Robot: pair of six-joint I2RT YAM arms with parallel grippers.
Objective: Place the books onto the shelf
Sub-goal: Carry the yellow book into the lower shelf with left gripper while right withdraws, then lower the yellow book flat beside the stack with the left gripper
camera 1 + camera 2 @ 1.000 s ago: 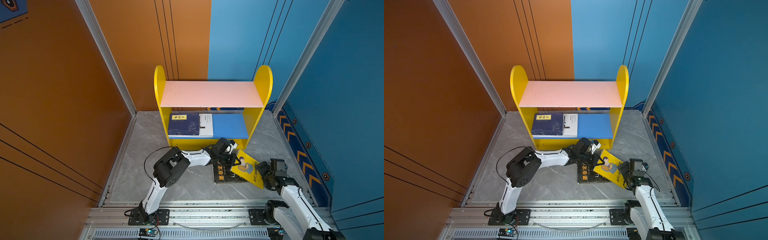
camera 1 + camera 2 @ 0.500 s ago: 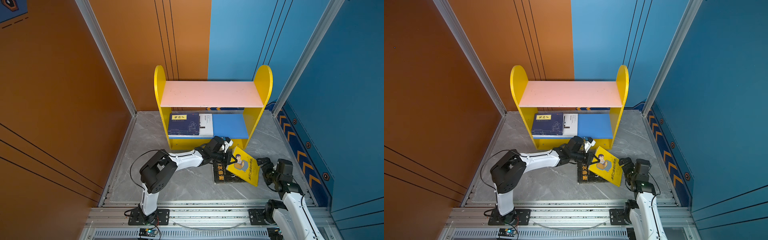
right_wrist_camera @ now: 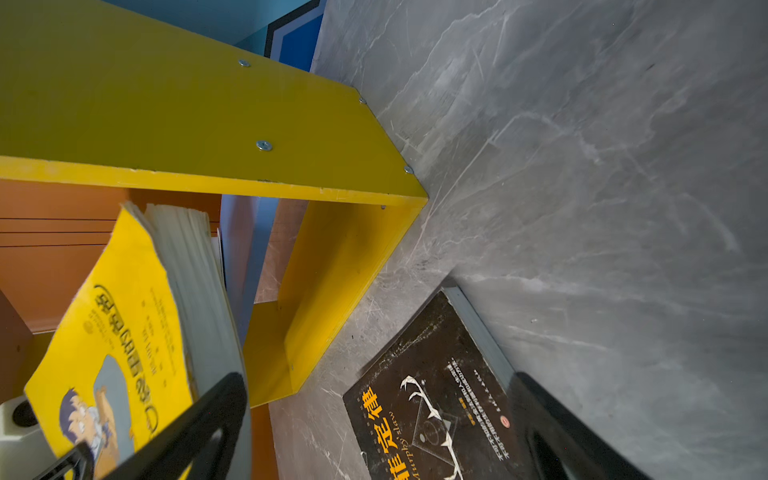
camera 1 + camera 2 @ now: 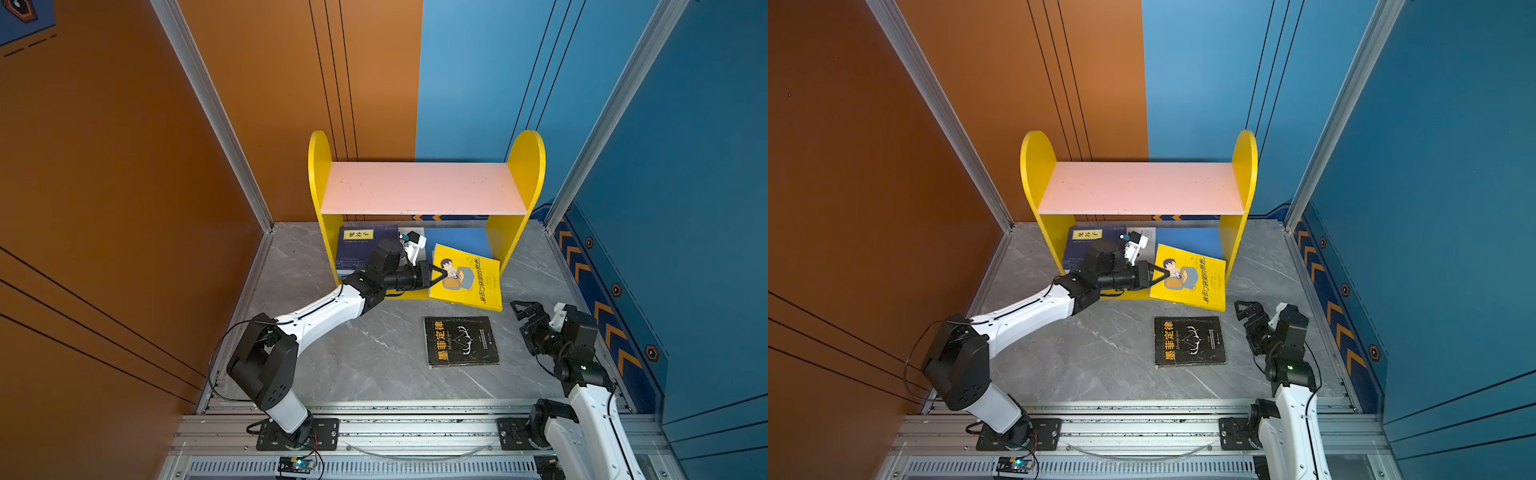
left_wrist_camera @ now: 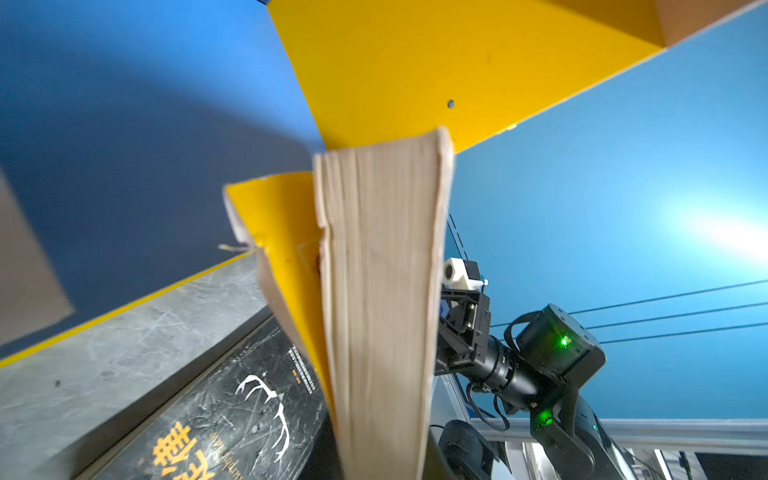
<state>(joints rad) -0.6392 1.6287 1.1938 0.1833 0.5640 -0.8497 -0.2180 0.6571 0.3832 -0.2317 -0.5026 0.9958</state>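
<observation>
As one yellow book hangs, one black book

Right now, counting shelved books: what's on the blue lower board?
A navy book lies at its left; the held yellow book tilts above its right; a white book shows beside the navy one, and bare board behind the yellow book.

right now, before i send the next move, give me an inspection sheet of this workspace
surface: grey marbled floor, one book lying loose on it
job's things: shelf, pink upper board bare; navy and white books flat on blue lower board; yellow book held tilted at the lower tier's front; black book flat on the floor
clutter: nothing seen
grippers: left gripper shut on the yellow book; right gripper open, empty, beside the black book
cables: black cable looped at the left arm's base
surroundings: orange wall, blue wall
</observation>
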